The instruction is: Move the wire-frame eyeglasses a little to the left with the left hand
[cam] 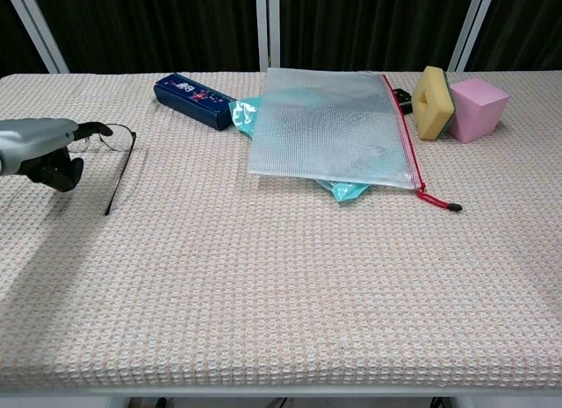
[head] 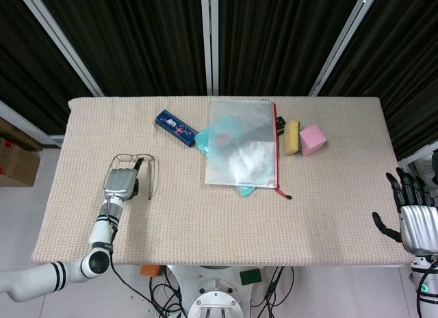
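The wire-frame eyeglasses (head: 142, 158) lie on the left part of the woven tablecloth, lenses towards the back, one temple arm stretched towards the front edge. In the chest view the glasses (cam: 117, 138) show one lens and that temple arm. My left hand (head: 121, 182) sits over their left side. In the chest view the left hand (cam: 35, 146) has one finger stretched over the hidden left lens, the others curled lower down, and no grip on the frame shows. My right hand (head: 413, 219) hangs off the table's right edge with fingers spread and nothing in it.
A blue case (cam: 193, 99) lies behind and to the right of the glasses. A clear zip pouch (cam: 329, 127) over a teal item fills the middle back. A yellow sponge (cam: 432, 90) and a pink block (cam: 478, 97) stand at the back right.
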`<state>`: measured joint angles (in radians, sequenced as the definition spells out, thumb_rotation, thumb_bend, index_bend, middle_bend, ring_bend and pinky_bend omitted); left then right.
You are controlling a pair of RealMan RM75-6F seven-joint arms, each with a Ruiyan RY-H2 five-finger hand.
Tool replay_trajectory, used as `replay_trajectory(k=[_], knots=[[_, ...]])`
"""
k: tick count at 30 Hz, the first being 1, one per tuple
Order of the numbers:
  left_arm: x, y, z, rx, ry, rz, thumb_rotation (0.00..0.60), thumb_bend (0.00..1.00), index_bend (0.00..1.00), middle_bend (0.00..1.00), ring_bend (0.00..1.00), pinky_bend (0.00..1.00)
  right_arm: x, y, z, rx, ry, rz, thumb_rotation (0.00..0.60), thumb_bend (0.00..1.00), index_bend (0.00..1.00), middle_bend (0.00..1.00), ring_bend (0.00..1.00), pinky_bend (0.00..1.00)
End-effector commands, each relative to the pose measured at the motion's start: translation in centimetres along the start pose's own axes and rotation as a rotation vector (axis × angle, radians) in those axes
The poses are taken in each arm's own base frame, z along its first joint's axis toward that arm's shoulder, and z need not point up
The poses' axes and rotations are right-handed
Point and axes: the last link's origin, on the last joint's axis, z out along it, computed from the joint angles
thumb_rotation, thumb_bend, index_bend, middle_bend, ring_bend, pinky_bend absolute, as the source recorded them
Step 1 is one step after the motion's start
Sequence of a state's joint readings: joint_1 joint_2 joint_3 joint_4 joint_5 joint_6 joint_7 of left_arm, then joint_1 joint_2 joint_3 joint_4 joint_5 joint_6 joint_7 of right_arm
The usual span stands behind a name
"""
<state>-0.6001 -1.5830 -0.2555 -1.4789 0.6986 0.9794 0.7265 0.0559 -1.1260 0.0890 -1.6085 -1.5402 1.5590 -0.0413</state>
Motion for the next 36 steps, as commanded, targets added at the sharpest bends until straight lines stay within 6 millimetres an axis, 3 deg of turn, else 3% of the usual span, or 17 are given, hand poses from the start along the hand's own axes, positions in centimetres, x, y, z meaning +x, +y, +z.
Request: replay_trajectory(k=[1,25,32,36], knots=[[0.6,-0.1,1.1,0.028,-0.026,0.039,0.6,0.73,0.09,0.98,0.92,0.97,-0.1,0.1,0.1,-0.006,-0.002,-0.001,0.6,0.34,0.0,0.0,0.0,0.0],[2.5,-2.7,4.5,0.166,-0.075,0.048,0.6,0.75,0.2,0.98,0.93,0.98,-0.7,-0.1,0.5,-0.002,-0.025,-0.013,0.6,0.34,0.0,0.0,0.0,0.0],[3.0,-2.3,4.2,0.143,-0.071,0.049,0.6,0.75,0.25,0.98,0.93,0.98,-0.8,-0.2,0.6,-0.005,-0.028,-0.014,0.6,0.34,0.0,0.0,0.0,0.0],[3.0,-2.2,3.1,0.119,-0.067,0.034,0.6,0.75,0.26,0.98,0.93,0.98,-0.9,-0.3,0.7,-0.005,-0.031,-0.016,0.6,0.34,0.0,0.0,0.0,0.0]])
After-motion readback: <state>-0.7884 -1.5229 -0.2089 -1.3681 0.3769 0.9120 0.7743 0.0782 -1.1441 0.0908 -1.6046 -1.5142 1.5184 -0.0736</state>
